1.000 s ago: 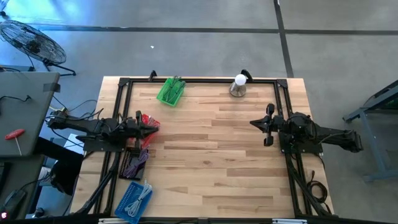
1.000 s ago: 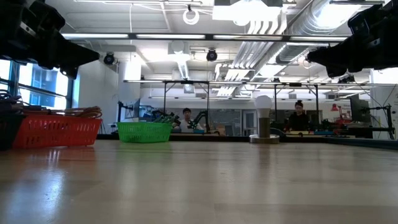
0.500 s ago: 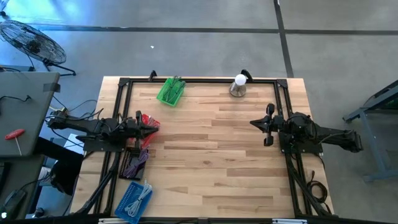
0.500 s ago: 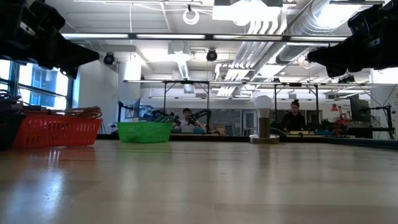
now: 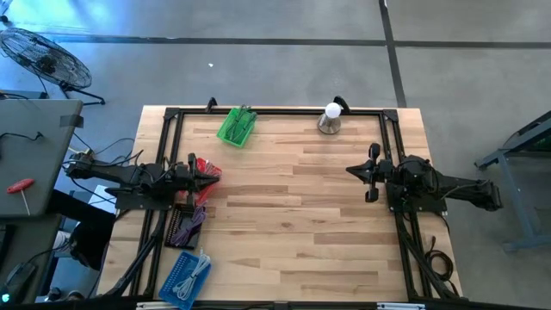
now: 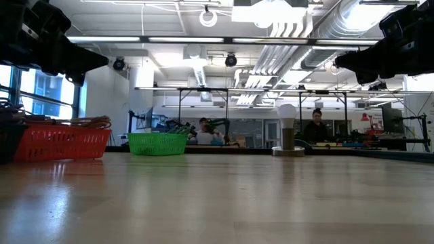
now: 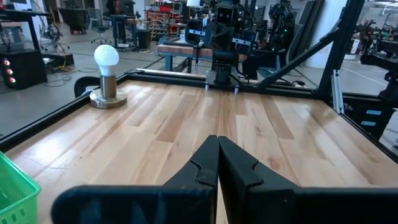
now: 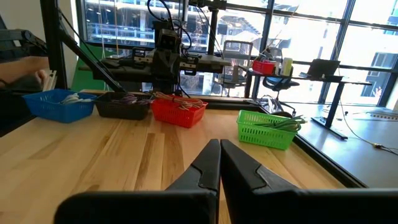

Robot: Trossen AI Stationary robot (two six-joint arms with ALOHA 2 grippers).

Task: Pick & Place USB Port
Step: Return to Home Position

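I read both grippers as closed on nothing: left gripper (image 7: 218, 140) hangs over the red bin (image 5: 207, 167), right gripper (image 8: 220, 144) sits near the table's right edge. Green cable (image 5: 244, 119) is in the green bin (image 5: 229, 133), pale cable (image 5: 199, 266) in the blue bin (image 5: 177, 282), purple cable (image 5: 197, 216) in the black bin (image 5: 177, 229). Cable coils (image 6: 87, 122) show above the red bin's rim.

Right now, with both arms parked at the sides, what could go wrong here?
The left gripper sits right over the red bin, whose cables poke above the rim; a low move could snag them. The blue bin lies near the table's edge, so a knock might tip it off.
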